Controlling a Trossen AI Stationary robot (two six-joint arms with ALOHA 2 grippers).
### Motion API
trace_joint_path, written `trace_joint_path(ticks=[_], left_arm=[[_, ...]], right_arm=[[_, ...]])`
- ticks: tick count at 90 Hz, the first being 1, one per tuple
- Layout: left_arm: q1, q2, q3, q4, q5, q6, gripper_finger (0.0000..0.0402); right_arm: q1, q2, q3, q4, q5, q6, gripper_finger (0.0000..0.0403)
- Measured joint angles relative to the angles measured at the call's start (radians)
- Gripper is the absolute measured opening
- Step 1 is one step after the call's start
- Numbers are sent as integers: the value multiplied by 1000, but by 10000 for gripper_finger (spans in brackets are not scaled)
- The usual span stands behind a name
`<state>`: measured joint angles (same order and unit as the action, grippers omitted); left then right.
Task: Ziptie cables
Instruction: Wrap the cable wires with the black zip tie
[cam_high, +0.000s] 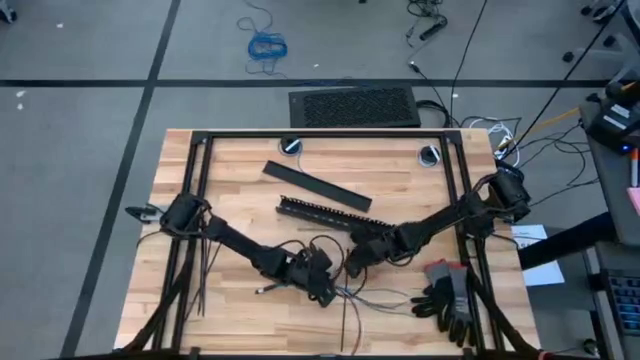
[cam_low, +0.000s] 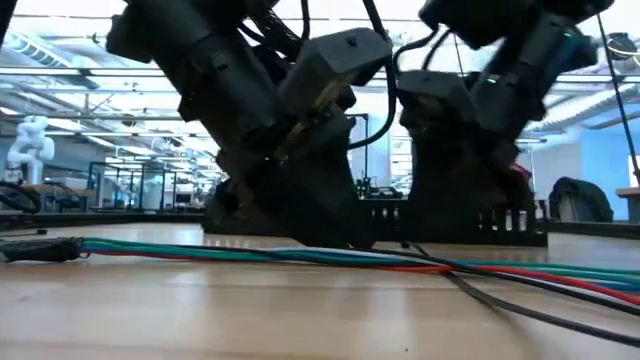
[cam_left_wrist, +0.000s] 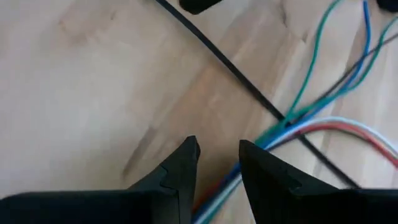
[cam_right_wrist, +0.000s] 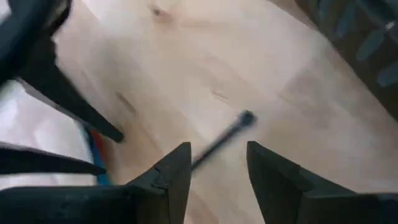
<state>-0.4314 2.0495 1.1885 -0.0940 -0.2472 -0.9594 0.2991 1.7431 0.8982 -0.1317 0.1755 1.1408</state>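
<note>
Tabletop (cam_high: 240, 170) carries both arms low near its front middle: left hand (cam_left_wrist: 217, 163) open astride the cables (cam_left_wrist: 311, 115), apparently to gather them; right hand (cam_right_wrist: 217, 163) open over one ziptie (cam_right_wrist: 224, 140), seemingly to pick it. Slotted bar (cam_high: 325, 211) lies just behind, gloves (cam_high: 450, 295) to the right, crowding the workspace.

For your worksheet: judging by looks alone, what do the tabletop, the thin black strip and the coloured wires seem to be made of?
Tabletop: probably wood with a smooth pale finish; grain streaks and plank seams show.
Black strip: likely plastic; thin, flat, matte and uniformly dark.
Coloured wires: seemingly plastic-insulated; smooth green, blue, white and red jackets. Their cores are hidden.
</note>
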Motion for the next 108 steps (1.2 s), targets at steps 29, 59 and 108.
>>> trace_joint_path(ticks=[29, 59, 108], left_arm=[[-49, -48, -4, -137, -67, 1, 122], [-57, -71, -7, -188, -91, 0, 122], [-59, -73, -5, -239, -133, -3, 122]], right_arm=[[-5, 143, 246, -422, -1, -29, 146], [-22, 166, 289, -431, -26, -70, 146], [-30, 160, 230, -414, -14, -71, 113]])
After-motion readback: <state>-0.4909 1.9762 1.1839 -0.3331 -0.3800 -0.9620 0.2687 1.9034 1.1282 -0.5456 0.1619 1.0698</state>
